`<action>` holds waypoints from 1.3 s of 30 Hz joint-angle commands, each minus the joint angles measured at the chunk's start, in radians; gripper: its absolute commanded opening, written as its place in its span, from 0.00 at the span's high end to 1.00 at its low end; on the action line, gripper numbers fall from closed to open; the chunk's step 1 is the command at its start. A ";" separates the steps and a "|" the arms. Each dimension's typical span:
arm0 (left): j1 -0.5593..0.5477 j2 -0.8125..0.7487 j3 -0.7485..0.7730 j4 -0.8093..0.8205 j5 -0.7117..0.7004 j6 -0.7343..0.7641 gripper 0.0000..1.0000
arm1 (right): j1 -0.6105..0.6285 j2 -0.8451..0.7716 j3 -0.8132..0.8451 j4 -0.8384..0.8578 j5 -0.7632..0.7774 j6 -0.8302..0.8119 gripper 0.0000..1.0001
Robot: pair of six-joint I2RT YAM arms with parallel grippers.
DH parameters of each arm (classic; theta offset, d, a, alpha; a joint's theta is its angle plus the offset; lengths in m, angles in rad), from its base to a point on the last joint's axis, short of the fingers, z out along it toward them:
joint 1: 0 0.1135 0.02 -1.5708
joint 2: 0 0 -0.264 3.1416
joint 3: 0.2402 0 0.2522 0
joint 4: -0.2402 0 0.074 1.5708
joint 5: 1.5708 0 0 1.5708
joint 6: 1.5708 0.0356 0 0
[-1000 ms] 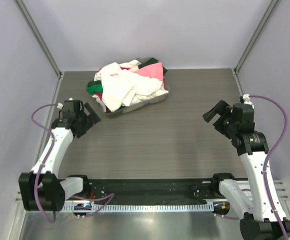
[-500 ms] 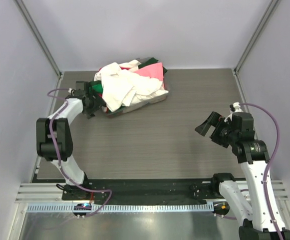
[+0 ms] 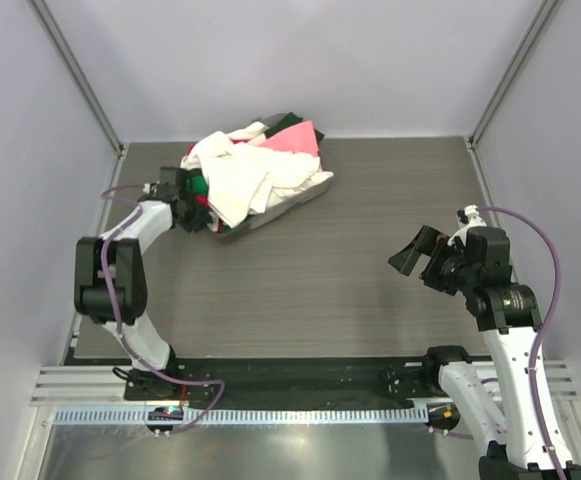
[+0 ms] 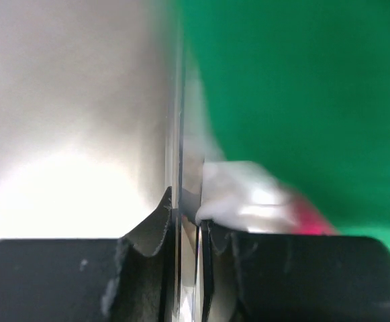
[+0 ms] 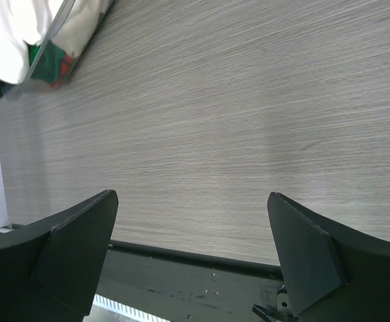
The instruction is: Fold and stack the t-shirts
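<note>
- Our left arm (image 3: 135,232) is now reaching the left end of the heap, having swung in from the near left. The heap and its tray have slid a little to the left.
- The t-shirts (image 3: 255,175) are lying crumpled on the tray (image 3: 308,194) at the far side of the table (image 3: 350,280). We are seeing none folded or stacked, so the whole task looks ahead of us.
- The left gripper (image 4: 188,215) is pinching nearly closed on what looks like the tray's thin wall, between the bare table and a green t-shirt (image 4: 302,80).
- The right gripper (image 5: 191,198) is hanging wide open and empty, well apart from the heap.
</note>
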 commanded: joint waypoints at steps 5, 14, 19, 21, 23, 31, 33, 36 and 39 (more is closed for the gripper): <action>0.265 -0.480 -0.386 -0.169 -0.169 -0.351 1.00 | 0.005 -0.036 -0.022 0.008 -0.015 0.021 0.00; 0.450 -0.573 -0.431 -0.109 -0.192 -0.431 1.00 | 0.011 -0.045 -0.040 -0.007 -0.038 0.039 0.00; 0.509 -0.408 -0.307 -0.042 -0.172 -0.481 1.00 | 0.017 -0.042 -0.066 -0.016 -0.027 0.036 0.00; 0.507 -0.341 -0.220 -0.028 -0.178 -0.459 1.00 | 0.019 -0.035 -0.073 -0.015 -0.028 0.033 0.00; 0.509 -0.222 -0.152 -0.025 -0.178 -0.429 1.00 | 0.017 -0.019 -0.071 -0.009 -0.027 0.036 0.00; 0.513 0.078 0.167 -0.049 -0.066 -0.256 1.00 | 0.020 0.030 -0.073 0.019 -0.027 0.035 0.00; 0.513 0.117 0.213 -0.051 0.055 -0.235 0.84 | 0.022 0.028 -0.079 0.024 -0.029 0.036 0.00; 0.513 0.097 0.233 -0.060 0.161 -0.207 0.43 | 0.020 0.028 -0.083 0.030 -0.030 0.041 0.00; 0.513 0.006 0.218 -0.164 0.152 -0.176 0.25 | 0.022 0.027 -0.085 0.036 -0.030 0.042 0.00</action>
